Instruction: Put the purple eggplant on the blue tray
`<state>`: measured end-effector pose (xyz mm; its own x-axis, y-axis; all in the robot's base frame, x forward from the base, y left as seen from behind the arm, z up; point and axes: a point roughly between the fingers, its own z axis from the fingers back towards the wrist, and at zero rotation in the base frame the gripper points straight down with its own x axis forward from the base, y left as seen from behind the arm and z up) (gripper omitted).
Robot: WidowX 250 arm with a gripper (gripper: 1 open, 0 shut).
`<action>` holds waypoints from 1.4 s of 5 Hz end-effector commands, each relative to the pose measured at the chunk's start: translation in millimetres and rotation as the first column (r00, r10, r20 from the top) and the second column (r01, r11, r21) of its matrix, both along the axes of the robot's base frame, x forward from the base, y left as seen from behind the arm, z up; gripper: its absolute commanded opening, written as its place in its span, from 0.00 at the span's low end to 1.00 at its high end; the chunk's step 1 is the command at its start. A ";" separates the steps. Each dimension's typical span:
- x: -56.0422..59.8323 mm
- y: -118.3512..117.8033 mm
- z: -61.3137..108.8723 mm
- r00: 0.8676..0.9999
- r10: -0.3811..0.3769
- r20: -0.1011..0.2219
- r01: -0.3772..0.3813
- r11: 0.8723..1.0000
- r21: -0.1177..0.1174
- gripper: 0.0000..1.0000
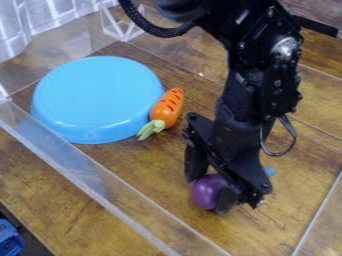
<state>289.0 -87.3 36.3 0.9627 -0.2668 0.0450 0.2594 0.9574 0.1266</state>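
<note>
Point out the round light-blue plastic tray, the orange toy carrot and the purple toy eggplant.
Tray (96, 97): camera view, flat centre.
Carrot (167, 104): camera view, orange body.
Eggplant (206, 192): camera view, rounded end.

Open wooden table spreads across the lower left, outside the clear wall crossing diagonally. The carrot blocks the direct way from centre right to the blue tray, just beside its right edge.
</note>
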 end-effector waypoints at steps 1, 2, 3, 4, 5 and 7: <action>4.9 -4.4 7.9 0.999 -0.012 0.035 0.012 1.000 -0.009 0.00; 5.9 -4.0 6.7 0.999 -0.011 0.035 0.012 1.000 -0.007 0.00; 7.5 -3.1 7.3 0.999 -0.012 0.038 0.012 1.000 -0.004 0.00; 12.3 -0.2 14.6 0.999 -0.004 0.050 0.004 1.000 0.001 0.00; 15.8 2.2 20.4 0.998 -0.002 0.058 0.002 1.000 0.005 0.00; 19.1 4.2 21.3 0.998 0.003 0.062 -0.003 1.000 0.007 0.00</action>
